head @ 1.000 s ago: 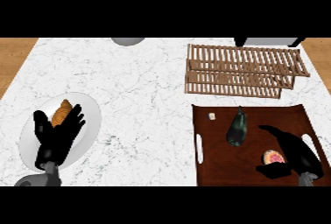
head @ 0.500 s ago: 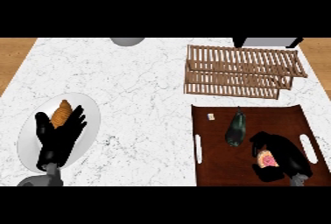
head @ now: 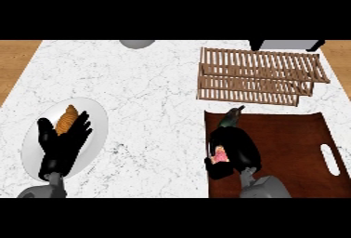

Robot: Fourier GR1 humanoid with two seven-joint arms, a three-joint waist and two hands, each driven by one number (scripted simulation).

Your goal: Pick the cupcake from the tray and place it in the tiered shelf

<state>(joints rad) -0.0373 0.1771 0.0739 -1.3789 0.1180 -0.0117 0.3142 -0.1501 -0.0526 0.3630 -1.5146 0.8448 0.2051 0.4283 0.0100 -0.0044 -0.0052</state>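
Head view shows my right robot hand curled round the cupcake over the tray; I judge it light and crushable (hold the base). Left robot hand rests open.

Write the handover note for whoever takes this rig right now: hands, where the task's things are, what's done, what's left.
Right hand: curled round the cupcake, over the left part of the tray; whether it is lifted off the tray cannot be told.
Left hand: open, resting over the white plate, beside a croissant.
Tiered shelf: beyond the tray, nothing on it yet.
A dark eggplant lies at the tray's far edge, just ahead of the right hand.
Done: cupcake grasped.
Left: carry it forward past the eggplant and set it in the shelf.
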